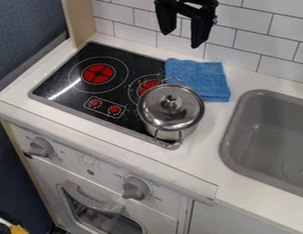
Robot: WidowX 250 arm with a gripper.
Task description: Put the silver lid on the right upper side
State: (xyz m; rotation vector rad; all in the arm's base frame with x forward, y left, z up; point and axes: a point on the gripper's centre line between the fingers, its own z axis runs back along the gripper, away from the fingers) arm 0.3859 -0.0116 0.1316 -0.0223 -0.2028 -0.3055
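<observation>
- Got the hand (181, 40) up by the tiled wall (245, 27), fingers spread, with nothing gripped.
- Found the silver lid (154, 114) sitting on the pot (175, 134), at the front right corner of the stove (62, 84).
- Looks roughly level, but can't say for sure from this slant.
- Watch the knob (171, 101): small, rounded, probably slick. Could pop out of a shallow or off-centre pinch.
- Mind the height, easy to misread over shiny metal. Close too high and catch air; go too deep and press on the lid, maybe shoving the pot.
- Avoid snagging the rear loop handle (172, 80). Could drag or rock the pot, seemingly set close to the stove's raised edge.
- Lift straight up before heading across. Otherwise risk hooking the lid's rim on the pot and twisting it out of the grip.
- Read "right upper side" as probably the back right of the bench (242, 82), past the blue cloth (199, 80). Land half on cloth, half off, and expect a tilt or slide.
- Don't drift too far right or forward: could drop it into the sink (263, 119).
- Don't go too far back either: could bump the wall.
- Release low. Let go high and expect a bounce or roll.
</observation>
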